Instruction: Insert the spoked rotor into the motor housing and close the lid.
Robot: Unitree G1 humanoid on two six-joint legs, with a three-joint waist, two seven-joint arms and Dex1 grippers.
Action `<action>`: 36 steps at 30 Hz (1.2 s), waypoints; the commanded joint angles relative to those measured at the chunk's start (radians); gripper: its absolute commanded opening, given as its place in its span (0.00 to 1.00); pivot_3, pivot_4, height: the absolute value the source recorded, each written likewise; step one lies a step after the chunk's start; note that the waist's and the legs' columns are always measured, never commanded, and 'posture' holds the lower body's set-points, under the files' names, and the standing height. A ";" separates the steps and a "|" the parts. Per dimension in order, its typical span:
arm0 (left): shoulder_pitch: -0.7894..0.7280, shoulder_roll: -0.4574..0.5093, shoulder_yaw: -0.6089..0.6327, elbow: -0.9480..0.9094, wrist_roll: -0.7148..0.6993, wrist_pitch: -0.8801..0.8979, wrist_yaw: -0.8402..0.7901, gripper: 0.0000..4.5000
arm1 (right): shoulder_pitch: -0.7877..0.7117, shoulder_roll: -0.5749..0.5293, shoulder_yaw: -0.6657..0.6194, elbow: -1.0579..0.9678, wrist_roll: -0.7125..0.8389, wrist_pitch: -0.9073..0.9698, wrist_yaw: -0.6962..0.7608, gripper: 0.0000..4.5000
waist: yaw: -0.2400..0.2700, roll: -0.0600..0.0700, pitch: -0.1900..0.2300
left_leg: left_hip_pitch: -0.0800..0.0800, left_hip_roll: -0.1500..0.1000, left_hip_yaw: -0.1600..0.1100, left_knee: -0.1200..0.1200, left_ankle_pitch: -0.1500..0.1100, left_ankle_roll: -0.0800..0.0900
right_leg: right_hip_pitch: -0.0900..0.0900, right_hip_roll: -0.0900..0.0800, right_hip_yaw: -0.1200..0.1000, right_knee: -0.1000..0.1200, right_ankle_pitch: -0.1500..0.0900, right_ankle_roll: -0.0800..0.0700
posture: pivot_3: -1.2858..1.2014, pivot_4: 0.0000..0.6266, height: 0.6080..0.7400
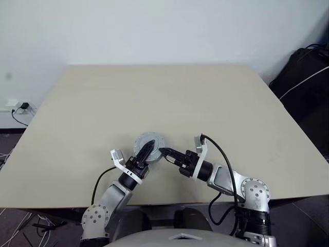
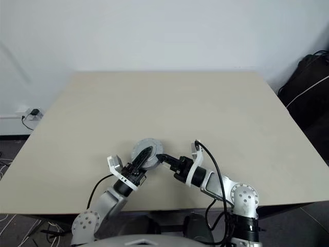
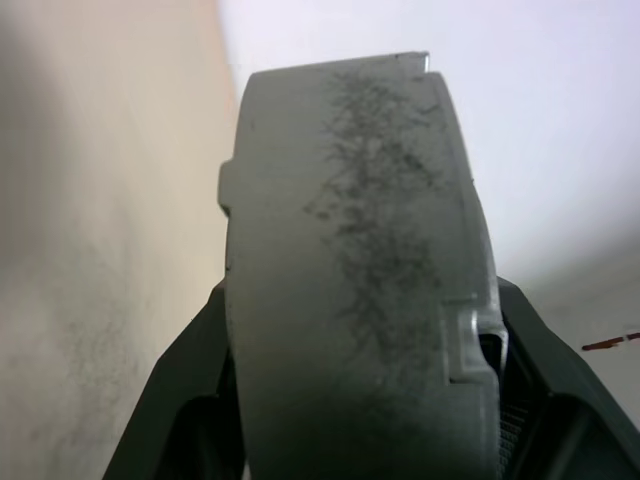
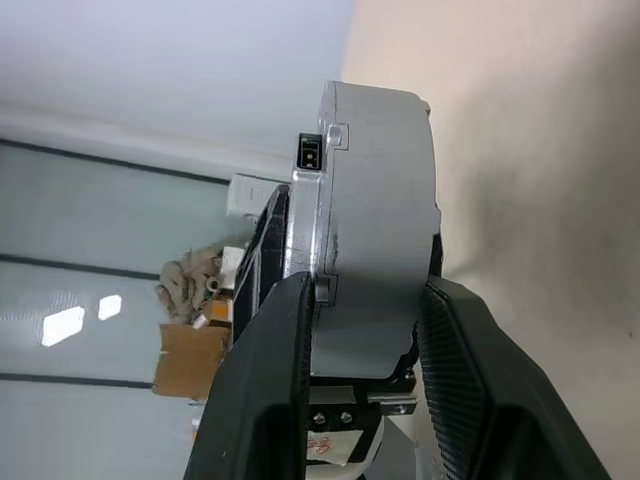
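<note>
Grey smudged motor housing (image 3: 350, 290), lid-side up, round, closed.

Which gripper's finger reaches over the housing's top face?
The left gripper: its black finger lies across the top face of the motor housing toward the centre, while the right gripper pinches only the rim.

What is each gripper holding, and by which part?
Both hold one closed silver-grey motor housing flat above the table: left gripper and right gripper each clamp its flat faces.
</note>
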 commanded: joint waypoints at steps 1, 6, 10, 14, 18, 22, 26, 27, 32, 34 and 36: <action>-0.005 -0.070 -0.010 -0.017 0.016 -0.025 0.012 0.50 | -0.009 -0.060 0.054 -0.095 -0.171 -0.112 0.058 0.39 | 0.000 0.000 0.000 | 0.000 0.000 0.000 0.000 0.000 0.000 | 0.000 0.000 0.000 0.000 0.000 0.000 | 0.52 0.00 1.00; -0.022 -0.069 -0.001 -0.012 0.040 -0.062 0.033 0.47 | 0.012 -0.188 0.228 -0.168 -0.491 -0.304 0.187 0.73 | 0.003 -0.001 -0.003 | 0.000 -0.001 0.001 0.001 0.000 0.001 | 0.000 0.000 0.001 0.000 0.000 0.000 | 0.52 0.00 1.00; -0.052 -0.065 0.011 0.002 0.085 -0.103 0.057 0.47 | 0.040 -0.256 0.344 -0.184 -0.753 -0.497 0.233 1.00 | 0.003 -0.002 -0.003 | 0.000 0.000 0.001 0.001 0.000 0.000 | 0.000 0.001 0.001 0.000 0.000 -0.001 | 0.52 0.00 1.00; -0.085 -0.054 0.030 0.020 0.093 -0.114 0.075 0.47 | 0.075 -0.287 0.426 -0.192 -0.931 -0.652 0.275 1.00 | 0.004 -0.004 -0.004 | 0.000 0.000 0.002 0.002 0.000 0.000 | 0.001 0.001 0.002 0.000 0.000 0.000 | 0.52 0.00 1.00; -0.148 -0.037 0.066 0.067 0.110 -0.112 0.097 0.47 | 0.130 -0.275 0.430 -0.195 -1.028 -0.798 0.301 1.00 | 0.007 -0.006 -0.006 | 0.001 0.000 0.002 0.002 0.001 -0.001 | 0.001 0.001 0.002 0.000 0.000 0.000 | 0.52 0.00 1.00; -0.229 -0.023 0.098 0.140 0.150 -0.108 0.111 0.47 | 0.184 -0.279 0.410 -0.191 -1.069 -0.864 0.329 1.00 | 0.009 -0.009 -0.007 | 0.001 0.000 0.002 0.003 0.001 -0.001 | 0.002 0.002 0.002 0.000 0.000 0.000 | 0.52 0.00 1.00; -0.326 -0.018 0.128 0.232 0.217 -0.119 0.115 0.47 | 0.227 -0.282 0.390 -0.173 -1.098 -0.893 0.343 1.00 | 0.010 -0.012 -0.009 | 0.001 0.000 0.002 0.003 0.001 -0.001 | 0.003 0.002 0.002 0.000 0.000 0.000 | 0.52 0.00 1.00; -0.355 -0.020 0.138 0.263 0.234 -0.123 0.118 0.47 | 0.237 -0.278 0.388 -0.172 -1.108 -0.901 0.341 1.00 | 0.010 -0.012 -0.010 | 0.001 0.000 0.002 0.003 0.001 -0.001 | 0.003 0.003 0.002 0.000 0.000 0.001 | 0.52 0.00 1.00; -0.496 -0.029 0.175 0.430 0.321 -0.135 0.124 0.47 | 0.270 -0.223 0.375 -0.168 -1.194 -0.999 0.287 1.00 | 0.009 -0.014 -0.011 | 0.001 0.000 0.002 0.004 0.002 -0.002 | 0.003 0.003 0.002 0.001 0.000 0.001 | 0.52 0.00 1.00; -0.546 -0.037 0.184 0.493 0.366 -0.148 0.127 0.47 | 0.281 -0.215 0.372 -0.172 -1.196 -1.004 0.298 1.00 | 0.010 -0.015 -0.011 | 0.001 0.000 0.002 0.004 0.002 -0.002 | 0.003 0.004 0.002 0.001 0.000 0.001 | 0.52 0.00 1.00; -0.592 -0.041 0.194 0.552 0.407 -0.164 0.119 0.47 | 0.287 -0.213 0.368 -0.181 -1.197 -0.998 0.303 1.00 | 0.008 -0.015 -0.012 | 0.001 0.000 0.002 0.004 0.002 -0.002 | 0.004 0.008 0.003 0.001 0.001 0.001 | 0.52 0.00 1.00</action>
